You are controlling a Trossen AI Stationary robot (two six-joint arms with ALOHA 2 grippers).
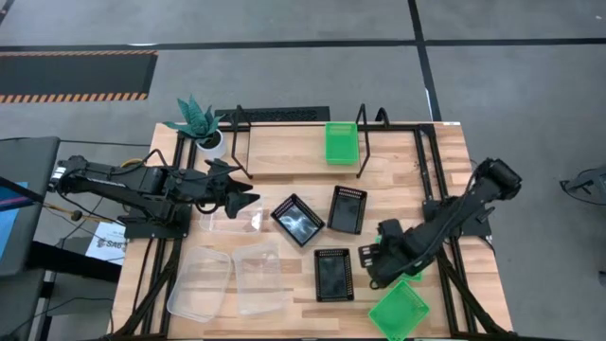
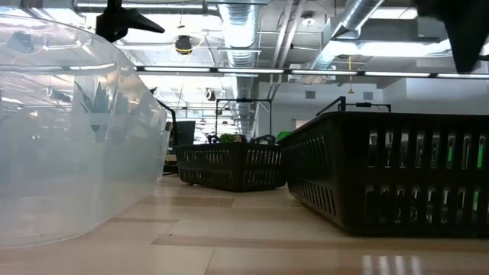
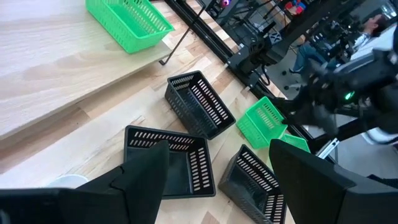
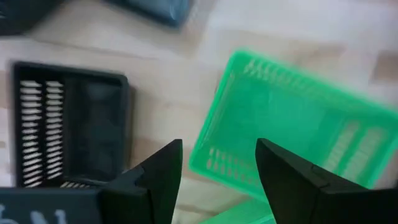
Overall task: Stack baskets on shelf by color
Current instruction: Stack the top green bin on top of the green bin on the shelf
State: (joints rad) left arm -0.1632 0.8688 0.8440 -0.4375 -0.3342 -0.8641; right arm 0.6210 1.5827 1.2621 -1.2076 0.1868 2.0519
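Observation:
My left gripper (image 1: 248, 192) (image 3: 217, 149) is open and hovers above the table's left middle, over a clear basket (image 1: 232, 220). Two more clear baskets (image 1: 201, 282) (image 1: 260, 278) sit on the near left of the table. Three black baskets (image 1: 297, 219) (image 1: 347, 208) (image 1: 333, 275) rest on the table's middle. One green basket (image 1: 341, 142) (image 3: 127, 22) sits on the shelf plank (image 1: 284, 156). My right gripper (image 1: 367, 265) (image 4: 219, 149) is open above the rim of a green basket (image 4: 286, 137), touching nothing. Another green basket (image 1: 398, 308) lies near it.
A potted teal plant (image 1: 201, 123) stands at the shelf's left end. The shelf's black wire legs (image 1: 362, 142) rise beside the green basket. In the low view, a clear basket (image 2: 69, 130) and a black basket (image 2: 390, 168) stand close to the table's near edge.

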